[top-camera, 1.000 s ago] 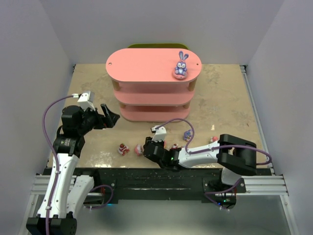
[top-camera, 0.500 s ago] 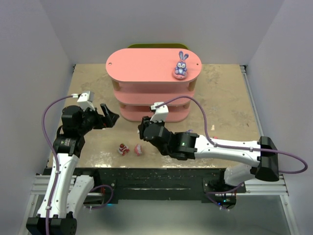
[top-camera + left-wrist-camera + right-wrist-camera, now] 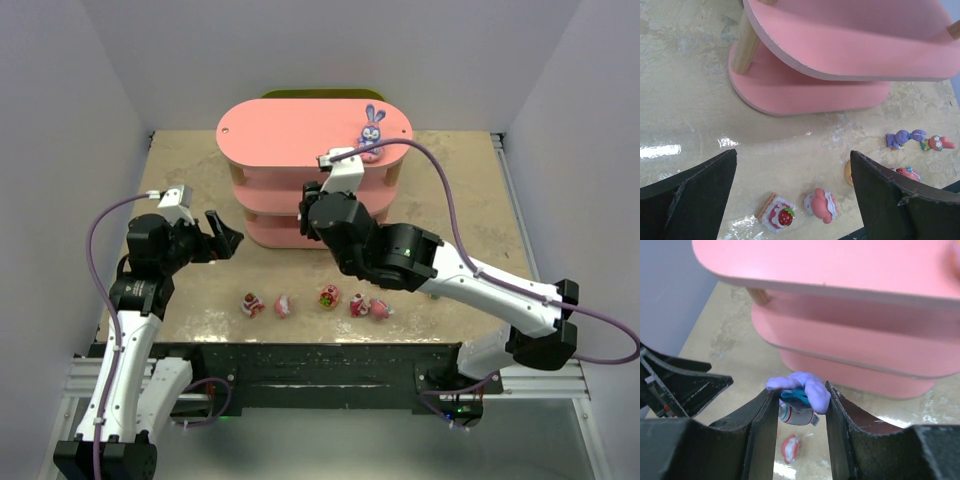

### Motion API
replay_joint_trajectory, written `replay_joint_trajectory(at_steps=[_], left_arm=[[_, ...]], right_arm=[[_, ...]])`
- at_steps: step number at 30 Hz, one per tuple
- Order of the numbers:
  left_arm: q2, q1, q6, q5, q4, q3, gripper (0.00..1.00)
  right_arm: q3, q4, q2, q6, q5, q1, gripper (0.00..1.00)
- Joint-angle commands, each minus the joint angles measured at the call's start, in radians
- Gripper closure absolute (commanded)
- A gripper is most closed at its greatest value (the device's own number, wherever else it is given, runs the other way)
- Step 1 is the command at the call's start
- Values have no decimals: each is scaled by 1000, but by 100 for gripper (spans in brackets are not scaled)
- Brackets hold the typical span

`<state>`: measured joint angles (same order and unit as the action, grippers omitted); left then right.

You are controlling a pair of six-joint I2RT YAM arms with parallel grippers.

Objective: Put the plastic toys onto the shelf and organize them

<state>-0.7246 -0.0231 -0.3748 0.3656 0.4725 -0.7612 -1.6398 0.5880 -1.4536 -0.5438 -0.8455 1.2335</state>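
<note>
A: Quick, the right hand point(image 3: 800, 399)?
B: Narrow. It's clamped on a purple-blue bunny point(image 3: 799, 388), one pad on each side. The purple part pokes past the tips, with a teal bit under it.
A: Where's that bunny?
B: Up off the counter point(image 3: 190, 165), in front of the shelf point(image 3: 300, 135). In the top view it's about level with the lower boards. The wrist view shows a gap between it and the boards.
A: And the left hand point(image 3: 224, 236)?
B: Wide open, nothing in it. It hangs over the counter just left of the shelf's foot, pointing toward it.
A: What's the shelf like?
B: Pink, three oval boards with pale edges, and a wooden post point(image 3: 746, 47) between the tiers. A second bunny point(image 3: 372, 122) sits upright at the right end of the top board. I can't see far into the lower boards.
A: Any loose toys?
B: There's a row on the counter near the arm bases. From the left: a strawberry piece point(image 3: 252, 304), a pink figure point(image 3: 284, 305) just beside it, a red-green one point(image 3: 329, 296), then two pink-red ones point(image 3: 358, 306) side by side.
A: Anything else?
B: The left wrist view shows a third bunny point(image 3: 903, 137) lying on its side on the counter. A pink-eared figure point(image 3: 937, 144) is just beside it, right of the shelf's foot.
</note>
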Motion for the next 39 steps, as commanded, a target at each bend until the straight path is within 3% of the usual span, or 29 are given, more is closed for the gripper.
replay_joint_trajectory(at_steps=[1, 16, 32, 39], left_arm=[[4, -6, -3, -2, -35, -10, 0], [4, -6, -3, -10, -38, -3, 1], [2, -6, -1, -17, -40, -3, 0], [-1, -6, -3, -17, -40, -4, 0]], right_arm=[[-97, -34, 39, 128, -76, -49, 100], [-290, -162, -119, 376, -79, -176, 100], [-377, -148, -217, 364, 32, -252, 100], [-345, -175, -221, 325, 103, -266, 91]])
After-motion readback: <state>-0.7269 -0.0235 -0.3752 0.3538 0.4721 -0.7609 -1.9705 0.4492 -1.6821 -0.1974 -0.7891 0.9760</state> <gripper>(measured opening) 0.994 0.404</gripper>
